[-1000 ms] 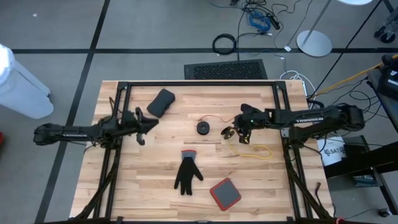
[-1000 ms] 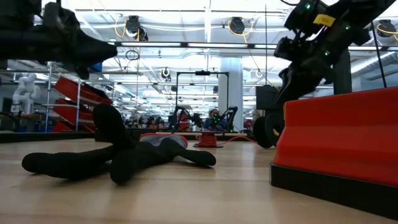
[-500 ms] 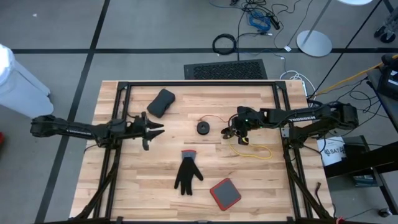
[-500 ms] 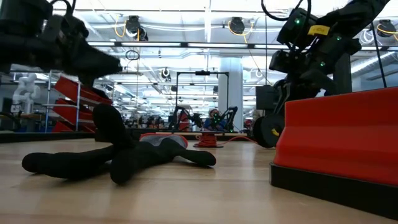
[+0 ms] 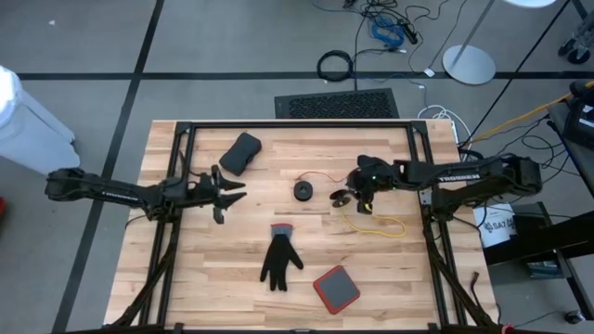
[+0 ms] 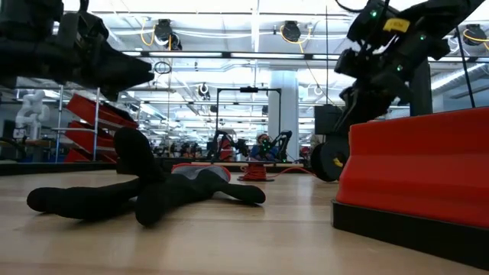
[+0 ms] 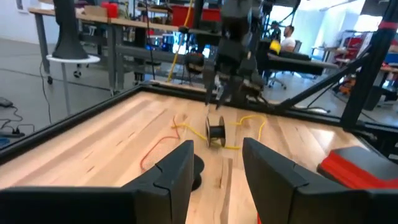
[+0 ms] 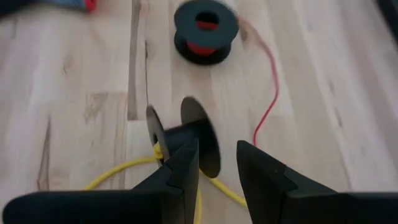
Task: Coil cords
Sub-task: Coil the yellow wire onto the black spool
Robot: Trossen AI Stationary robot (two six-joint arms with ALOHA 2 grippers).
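A small black spool (image 8: pixel 186 138) lies on its side on the wood, and a yellow cord (image 5: pixel 380 225) runs from it in loose loops toward the table's right. My right gripper (image 8: pixel 216 149) hovers slanting down just behind this spool, its fingers apart. A second black spool (image 5: pixel 303 191), wound red, sits flat mid-table with a thin red wire (image 8: pixel 268 93) trailing off it. My left gripper (image 5: pixel 239 191) stands open and level at the left. It points at both spools and touches nothing. My right gripper has the yellow cord (image 8: pixel 198 202) running through the gap between its fingers, close along the inner side of one finger (image 8: pixel 180 174). That fingertip overlaps the spool's hub in the wrist view. I cannot tell whether the gripper touches cord or spool.
A black glove (image 5: pixel 278 262) lies flat near the front middle, and a red pad on a black base (image 5: pixel 335 289) to its right. A black case (image 5: pixel 241 153) rests at the far left. Dark frame rails (image 5: pixel 297 124) border the table.
My left gripper has opened: its fingers stand visibly wider apart than a second ago. It has also edged a little toward the table's middle. The spools and the cords lie where they were.
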